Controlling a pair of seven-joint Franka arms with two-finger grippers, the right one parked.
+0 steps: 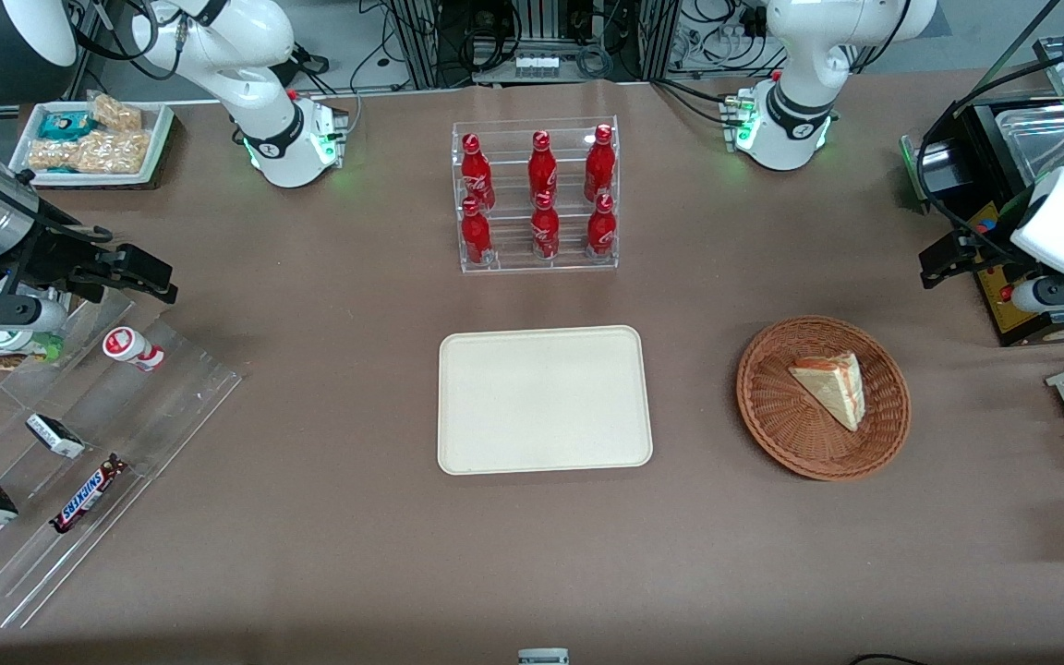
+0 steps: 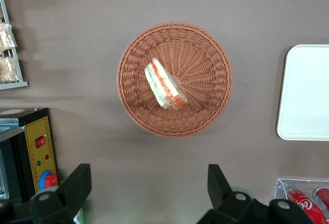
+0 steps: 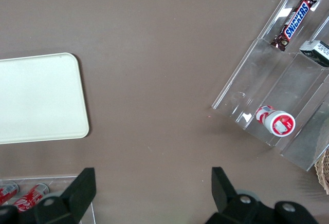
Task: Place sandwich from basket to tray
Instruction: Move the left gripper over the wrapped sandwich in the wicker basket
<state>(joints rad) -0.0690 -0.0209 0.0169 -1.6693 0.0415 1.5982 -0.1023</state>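
— Wicker basket (image 1: pixel 823 397) on the brown table (image 1: pixel 329 388): what's in it?
— One sandwich (image 1: pixel 831 388), lying on its side; its orange-red and green edge shows clearly only from the wrist camera.
— And the tray (image 1: pixel 545 399)?
— Cream, bare, beside the basket toward the parked arm's end, apart from it.
— The gripper (image 2: pixel 149 193)?
— High above the table, farther from the front camera than the basket, fingers (image 2: pixel 77 183) spread wide, pinching nothing. Their tips are in view.
— Any writing?
— "SNICKERS" on a bar (image 1: pixel 87 494) in the clear rack (image 1: pixel 79 480). The red bottles (image 1: pixel 541 194) carry white script, too small to read.
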